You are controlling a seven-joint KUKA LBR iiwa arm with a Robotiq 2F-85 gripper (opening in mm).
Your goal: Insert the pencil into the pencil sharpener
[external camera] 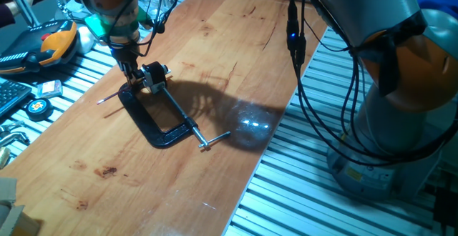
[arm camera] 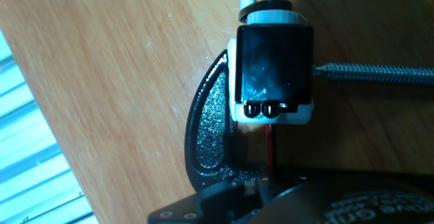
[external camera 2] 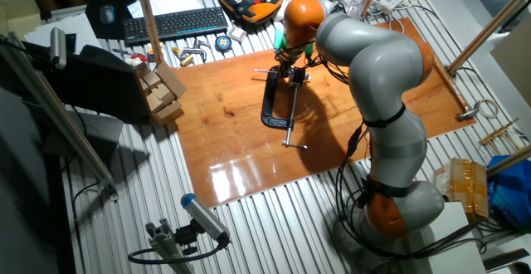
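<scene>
The pencil sharpener (arm camera: 274, 64) is a black block in a white frame, held in the black C-clamp (arm camera: 210, 136) on the wooden table. It also shows in one fixed view (external camera: 155, 74) and the other fixed view (external camera 2: 298, 76). My gripper (external camera: 131, 70) stands just left of it and is shut on the pencil (arm camera: 271, 142). In the hand view the thin red stick runs from my fingers up to the sharpener's round holes. Its back end sticks out to the left (external camera: 107, 98), and shows in the other fixed view (external camera 2: 261, 71) too.
The clamp's silver screw rod (external camera: 182, 116) and handle bar (external camera: 213, 141) point toward the table's near edge. A keyboard (external camera 2: 174, 23), an orange-black pendant (external camera: 50, 44), a tape measure (external camera: 37, 106) and small tools lie beyond the board's left side. Cables (external camera: 308, 86) hang at the right.
</scene>
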